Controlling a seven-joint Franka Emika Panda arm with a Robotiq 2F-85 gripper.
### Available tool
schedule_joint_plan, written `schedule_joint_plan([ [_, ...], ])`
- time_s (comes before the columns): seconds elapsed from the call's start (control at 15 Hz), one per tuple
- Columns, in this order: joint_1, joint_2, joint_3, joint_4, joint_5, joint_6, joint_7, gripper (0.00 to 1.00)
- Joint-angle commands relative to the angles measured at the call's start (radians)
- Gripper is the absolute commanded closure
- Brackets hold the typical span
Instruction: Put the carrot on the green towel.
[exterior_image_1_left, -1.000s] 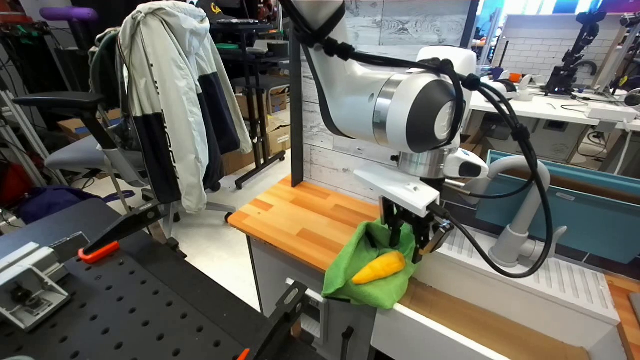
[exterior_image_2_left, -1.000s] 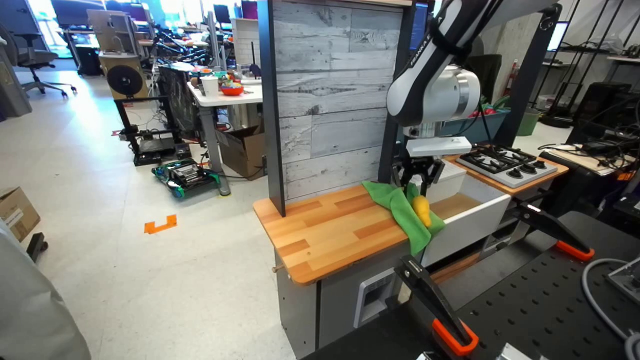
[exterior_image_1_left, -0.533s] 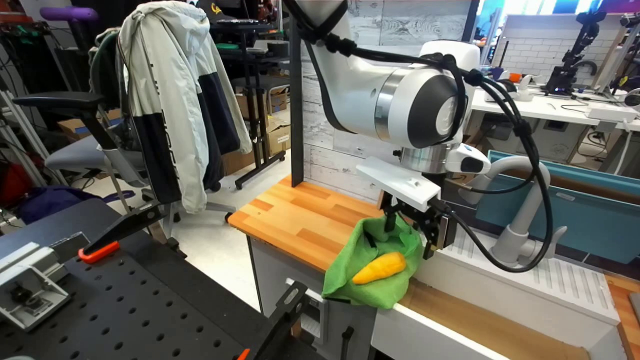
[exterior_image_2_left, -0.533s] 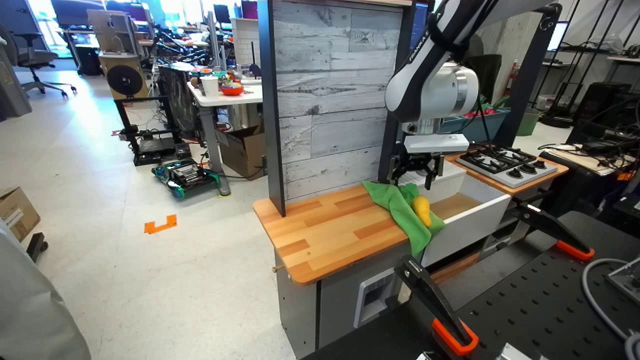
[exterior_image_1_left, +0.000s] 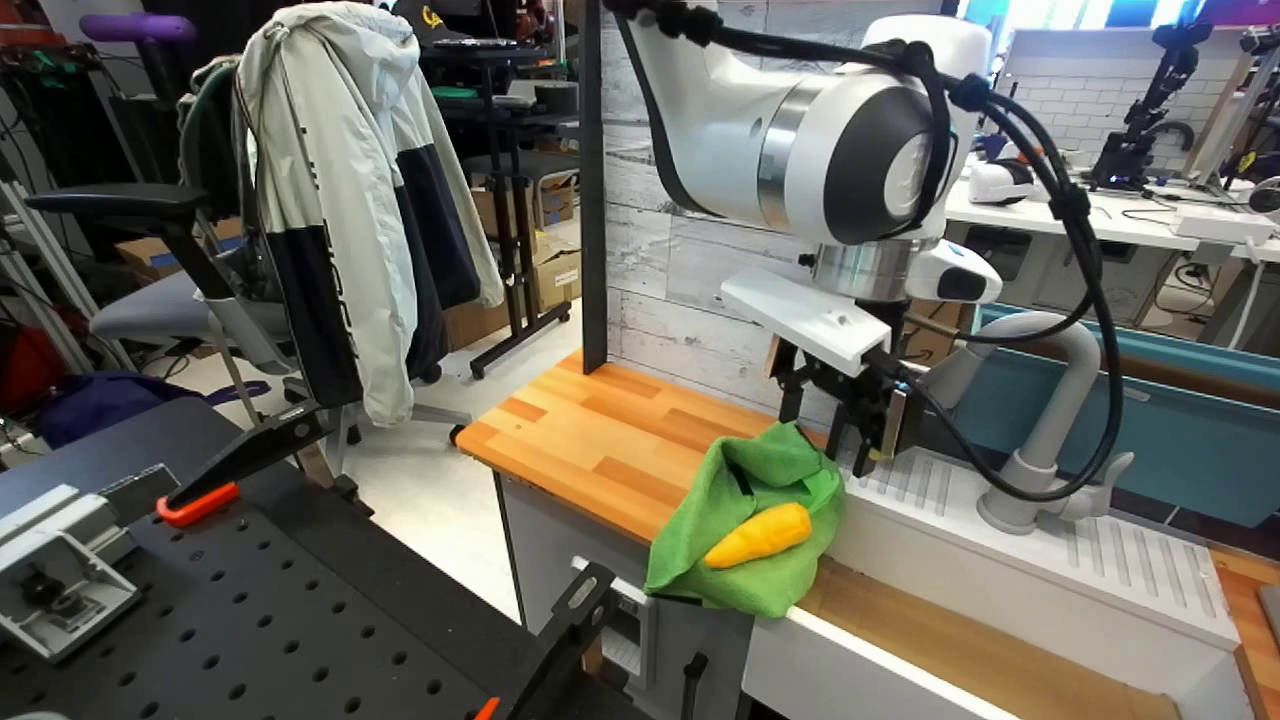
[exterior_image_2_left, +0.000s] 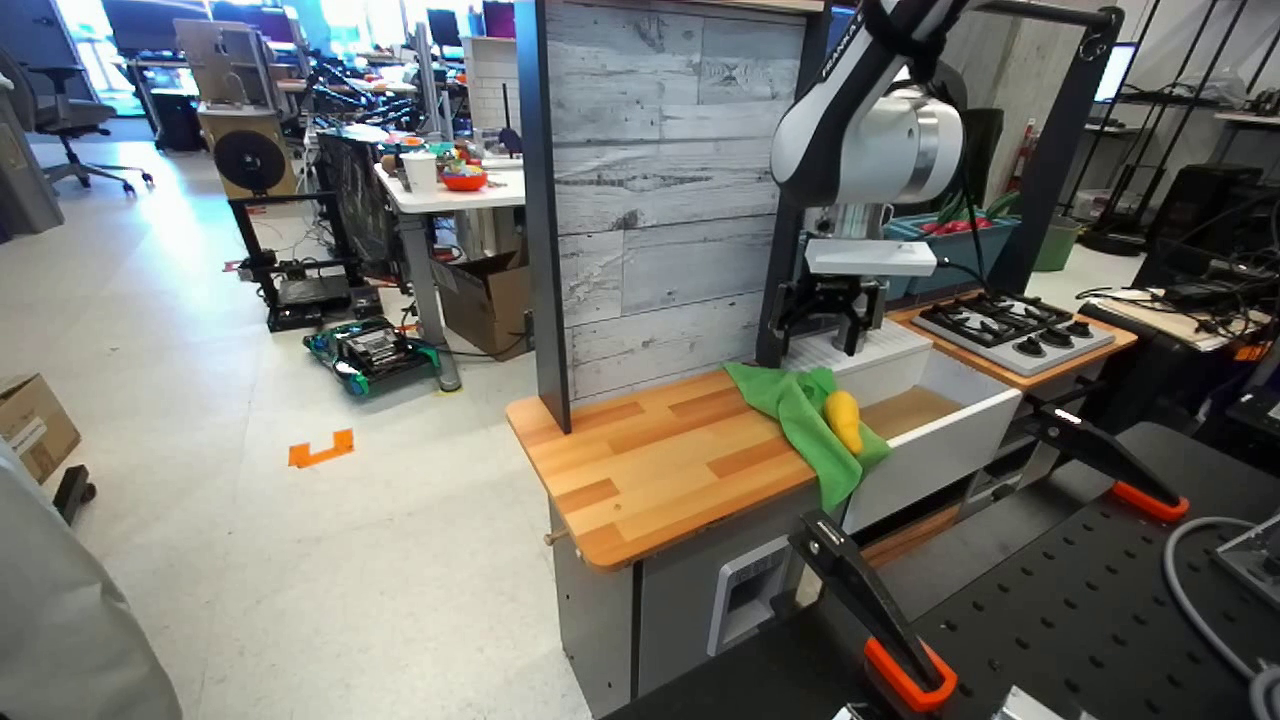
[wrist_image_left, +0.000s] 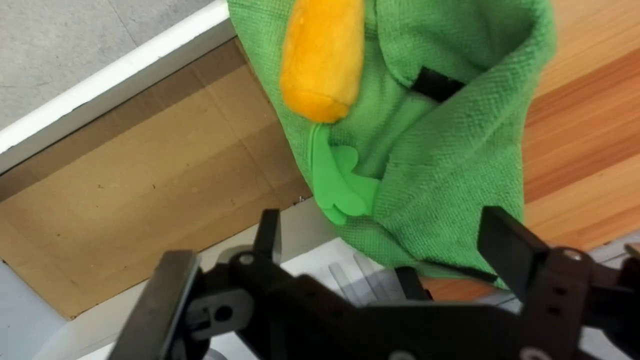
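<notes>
The orange-yellow plush carrot (exterior_image_1_left: 758, 537) lies on the rumpled green towel (exterior_image_1_left: 695, 530) in both exterior views; there the carrot (exterior_image_2_left: 843, 420) rests on the towel (exterior_image_2_left: 812, 440) too. In the wrist view the carrot (wrist_image_left: 322, 60) is at the top, partly cut off by the frame, with its flat green leaves (wrist_image_left: 342, 187) toward me. The towel (wrist_image_left: 465, 150) spans the counter edge and the basin corner. My gripper (exterior_image_1_left: 828, 435) is open and empty, above and behind the towel, apart from the carrot. Its fingers (wrist_image_left: 382, 217) are wide apart in the wrist view.
A white-walled basin (exterior_image_1_left: 880, 665) with a brown bottom is beside the towel. A grey faucet (exterior_image_1_left: 1020, 490) stands behind it. The wooden counter (exterior_image_1_left: 600, 430) meets a grey plank wall (exterior_image_2_left: 680, 210). A stove top (exterior_image_2_left: 1010, 330) and a black perforated table (exterior_image_2_left: 1100, 600) with clamps are nearby.
The fingers have opened wide from around the carrot's leaf end, and my gripper has risen away from the towel. The carrot and the towel's main part stay in place.
</notes>
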Motion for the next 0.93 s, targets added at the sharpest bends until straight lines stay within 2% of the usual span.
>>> schedule_joint_plan([
  [0.0, -0.011, -0.127, 0.024, -0.124, 0.031, 0.009, -0.023, 0.0],
  [0.33, -0.015, -0.292, 0.048, -0.286, 0.043, 0.057, -0.049, 0.0],
  [0.4, 0.007, -0.193, 0.017, -0.167, 0.015, 0.016, -0.016, 0.0],
  [0.87, 0.008, -0.197, 0.016, -0.179, 0.015, 0.013, -0.016, 0.0],
])
